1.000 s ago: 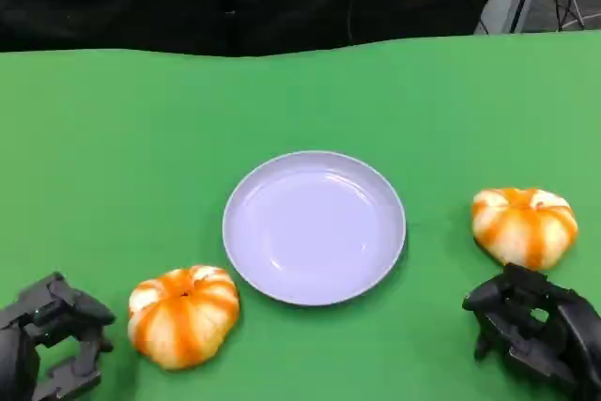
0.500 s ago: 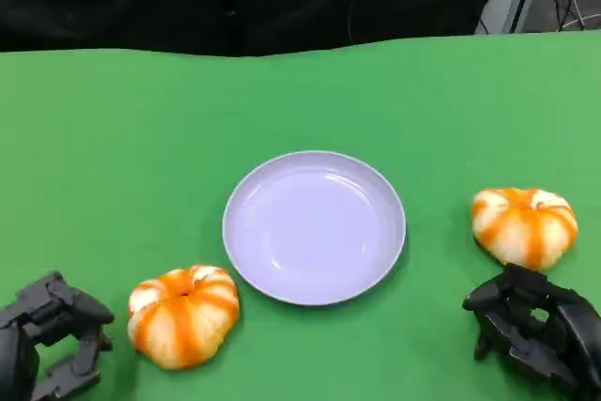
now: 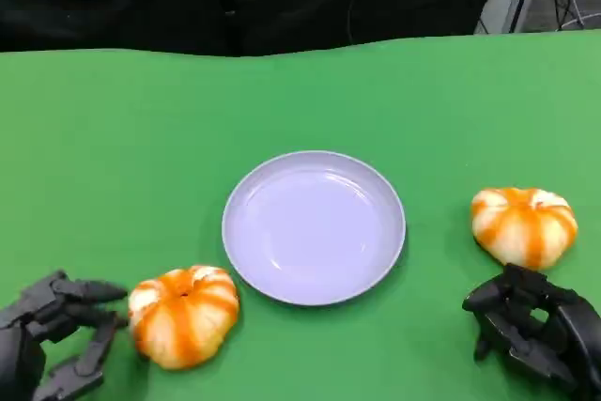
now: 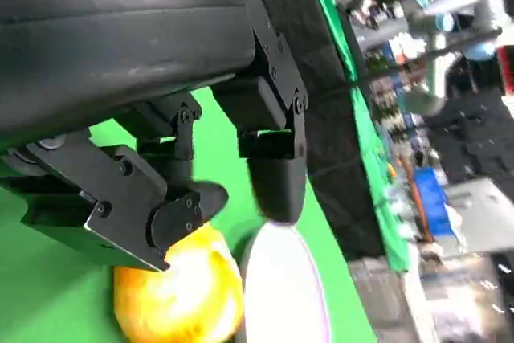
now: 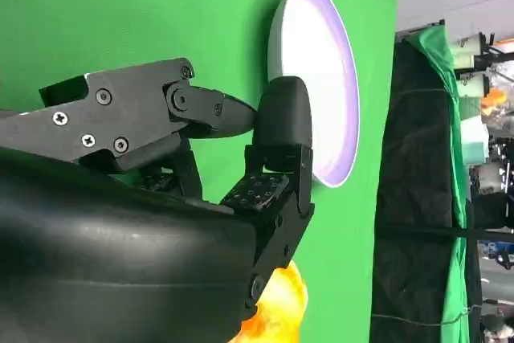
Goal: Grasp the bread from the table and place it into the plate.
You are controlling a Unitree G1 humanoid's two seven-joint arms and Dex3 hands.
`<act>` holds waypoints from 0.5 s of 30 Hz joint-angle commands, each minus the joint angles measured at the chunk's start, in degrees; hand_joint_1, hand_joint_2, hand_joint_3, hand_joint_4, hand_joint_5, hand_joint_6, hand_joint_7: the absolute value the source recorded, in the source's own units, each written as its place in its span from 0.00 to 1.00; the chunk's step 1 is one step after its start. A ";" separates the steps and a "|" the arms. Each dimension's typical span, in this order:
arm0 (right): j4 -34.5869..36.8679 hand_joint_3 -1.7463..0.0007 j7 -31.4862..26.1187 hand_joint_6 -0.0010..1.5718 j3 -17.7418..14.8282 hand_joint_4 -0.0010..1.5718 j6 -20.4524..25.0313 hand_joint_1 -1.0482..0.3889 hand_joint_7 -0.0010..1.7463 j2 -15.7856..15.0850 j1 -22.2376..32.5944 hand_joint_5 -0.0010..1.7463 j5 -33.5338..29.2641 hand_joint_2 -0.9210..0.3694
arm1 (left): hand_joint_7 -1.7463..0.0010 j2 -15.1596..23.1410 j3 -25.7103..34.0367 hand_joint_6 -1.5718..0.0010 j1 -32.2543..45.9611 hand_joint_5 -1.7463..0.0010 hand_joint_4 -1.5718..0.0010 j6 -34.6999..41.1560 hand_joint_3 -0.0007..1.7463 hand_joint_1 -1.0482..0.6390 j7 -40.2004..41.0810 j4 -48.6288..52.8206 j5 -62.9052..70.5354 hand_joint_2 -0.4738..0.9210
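item: orange-striped bread roll (image 3: 183,315) on green table (image 3: 122,147), just left of empty lavender plate (image 3: 314,226); left hand (image 3: 58,333) spread beside it, holding nothing; likely soft, light, crushable, so cup its rounded sides gently; right hand (image 3: 531,331) curled, empty.

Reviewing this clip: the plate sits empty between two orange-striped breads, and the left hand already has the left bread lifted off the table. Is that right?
Not quite. In the head view the left bread lies on the green table; the left hand is beside it with fingers spread, holding nothing. The rest stands: the plate is empty, between that bread and the right bread.
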 commanded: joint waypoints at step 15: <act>-1.36 0.72 -0.40 0.47 0.01 0.42 0.53 0.57 0.65 -0.67 1.02 1.00 0.15 0.00 | 1.00 3.62 -1.64 0.73 1.91 1.00 0.72 3.79 0.00 0.36 -9.29 -5.83 -0.33 0.98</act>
